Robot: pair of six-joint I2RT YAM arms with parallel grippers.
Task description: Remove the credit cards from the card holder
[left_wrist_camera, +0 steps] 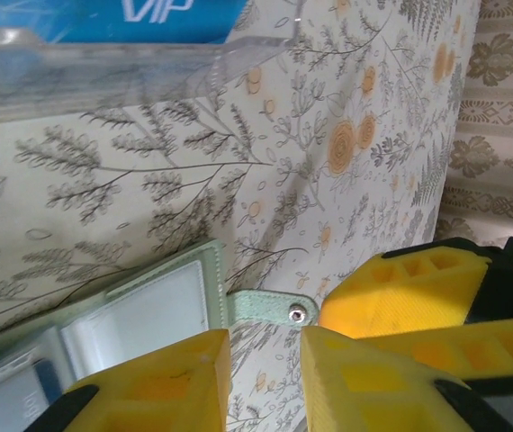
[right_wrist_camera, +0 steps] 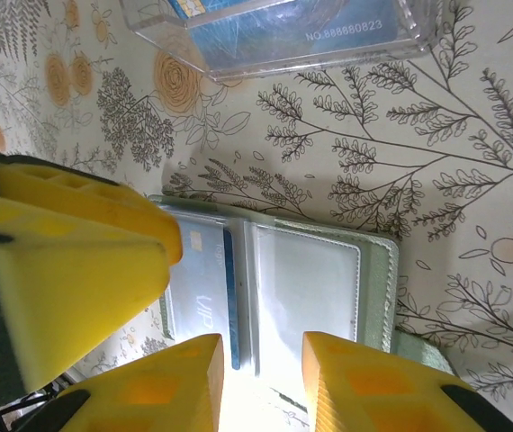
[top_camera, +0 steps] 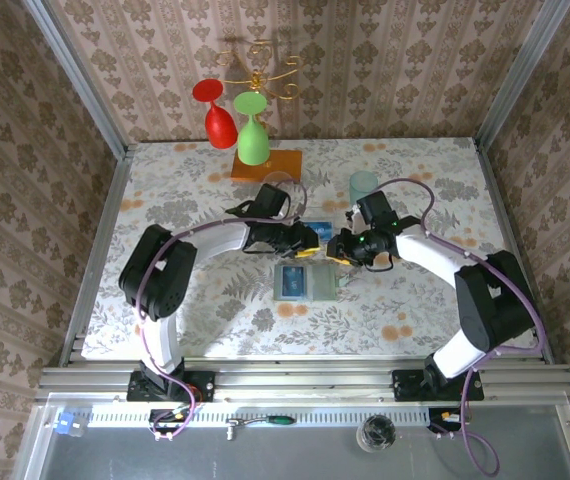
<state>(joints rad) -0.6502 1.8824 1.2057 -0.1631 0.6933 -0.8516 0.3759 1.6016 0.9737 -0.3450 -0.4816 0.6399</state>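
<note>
The pale grey-green card holder (right_wrist_camera: 373, 288) lies open on the floral table. A blue credit card (right_wrist_camera: 198, 288) sits in its left clear sleeve; the right sleeve (right_wrist_camera: 306, 292) looks empty. My right gripper (right_wrist_camera: 256, 382) hovers part open by the holder's back right corner. The yellow fingers of the left gripper (right_wrist_camera: 76, 261) hover just behind the holder. In the left wrist view my left gripper (left_wrist_camera: 265, 382) is part open beside the holder (left_wrist_camera: 144, 306), above its snap strap (left_wrist_camera: 270, 309). In the top view both grippers, left (top_camera: 305, 240) and right (top_camera: 343, 250), meet mid-table.
A clear plastic tray (top_camera: 330, 285) holding another blue card (top_camera: 290, 283) lies just behind the grippers; its wall (left_wrist_camera: 103, 72) is close to the holder. A pale teal cup (top_camera: 363, 185) stands behind the right gripper. Red and green glasses hang upside down from a gold rack at the back.
</note>
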